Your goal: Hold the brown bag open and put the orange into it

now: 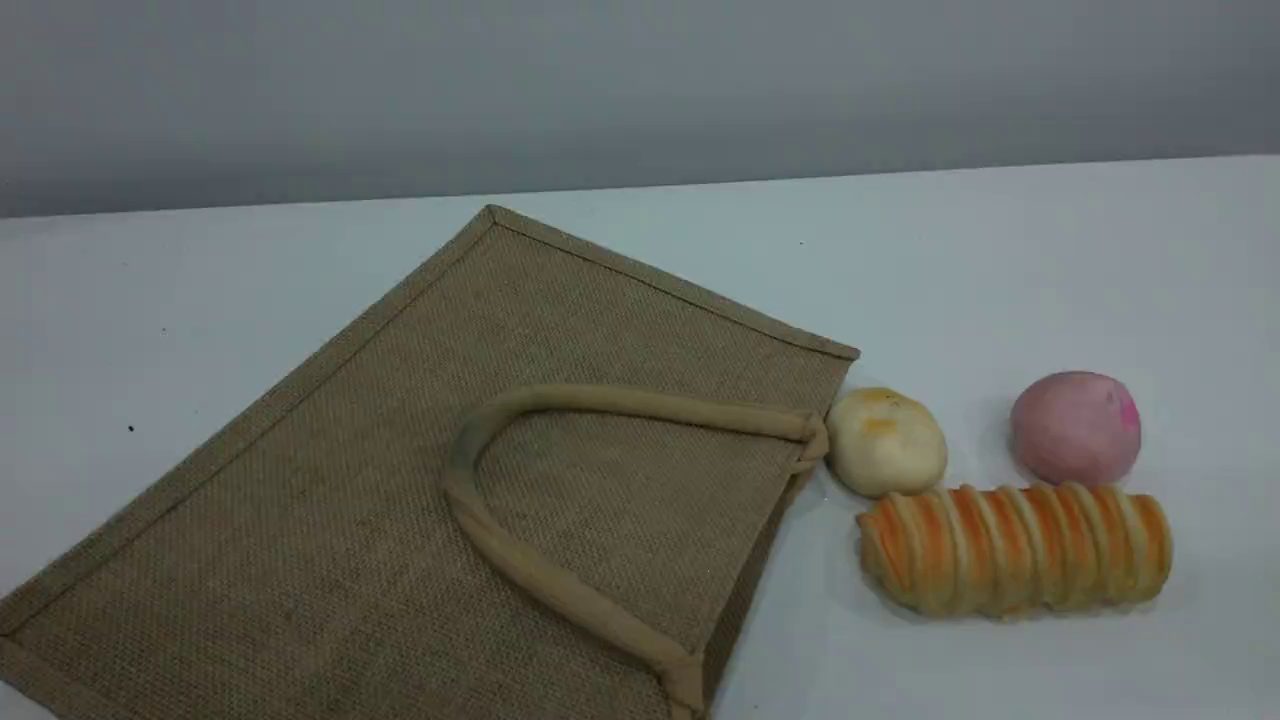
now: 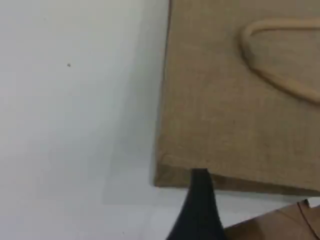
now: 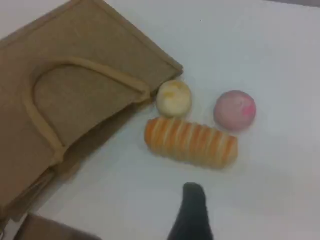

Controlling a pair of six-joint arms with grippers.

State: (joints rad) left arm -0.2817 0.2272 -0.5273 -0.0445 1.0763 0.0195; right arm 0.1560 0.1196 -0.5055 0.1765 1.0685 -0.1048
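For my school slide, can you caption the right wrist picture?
Flat brown bag beside a cream bun, pink ball and striped bread roll.

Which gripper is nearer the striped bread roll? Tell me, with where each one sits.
Right. The right gripper is high above the table, with the striped bread roll in its view; the left gripper is also high above the table, the roll outside its view.
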